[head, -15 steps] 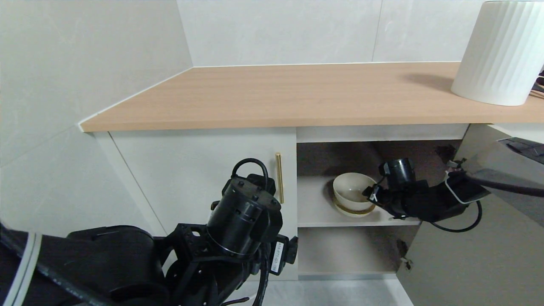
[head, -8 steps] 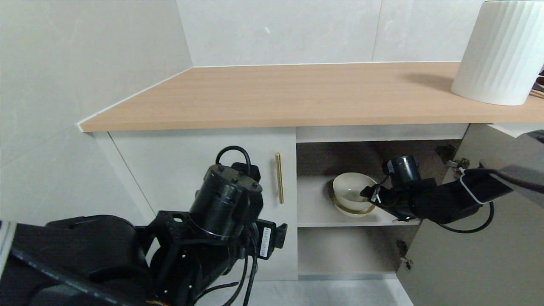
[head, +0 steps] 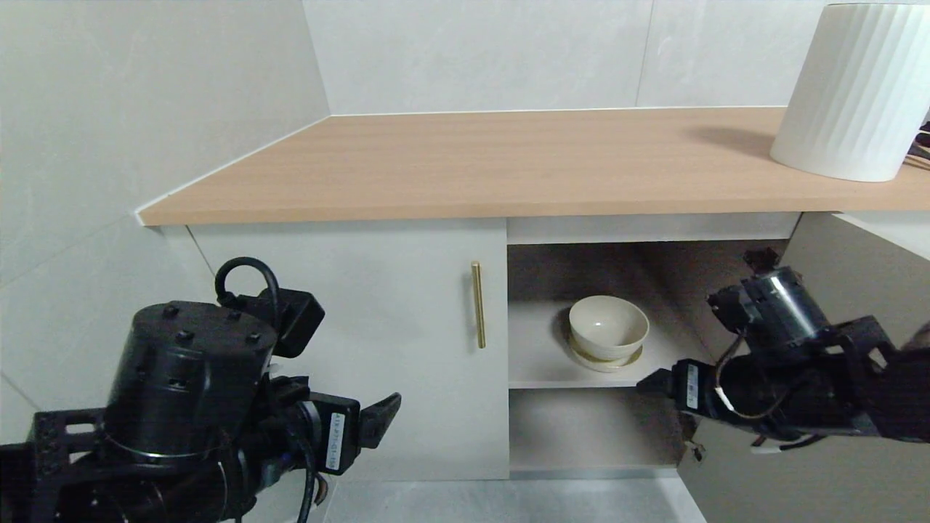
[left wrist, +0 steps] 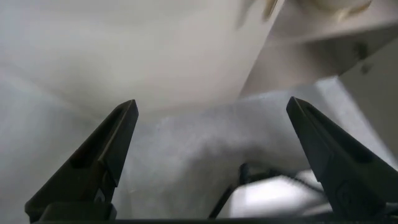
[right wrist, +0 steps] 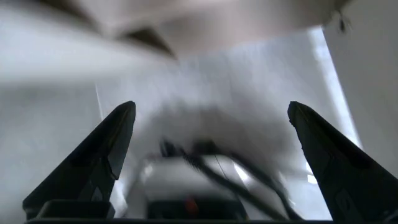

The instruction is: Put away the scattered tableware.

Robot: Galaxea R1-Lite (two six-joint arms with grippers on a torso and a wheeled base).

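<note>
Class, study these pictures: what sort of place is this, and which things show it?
Probably a kitchen: a light wooden countertop against pale tiled walls, a white cabinet with a brass bar handle beneath, and a cream ceramic bowl stored on the open cabinet's shelf.

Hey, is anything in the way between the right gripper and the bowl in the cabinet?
Nothing visible. The bowl sits on a plate on the upper shelf of the open compartment. The right gripper hangs open at the shelf's front edge, with only bare shelf between them.
</note>
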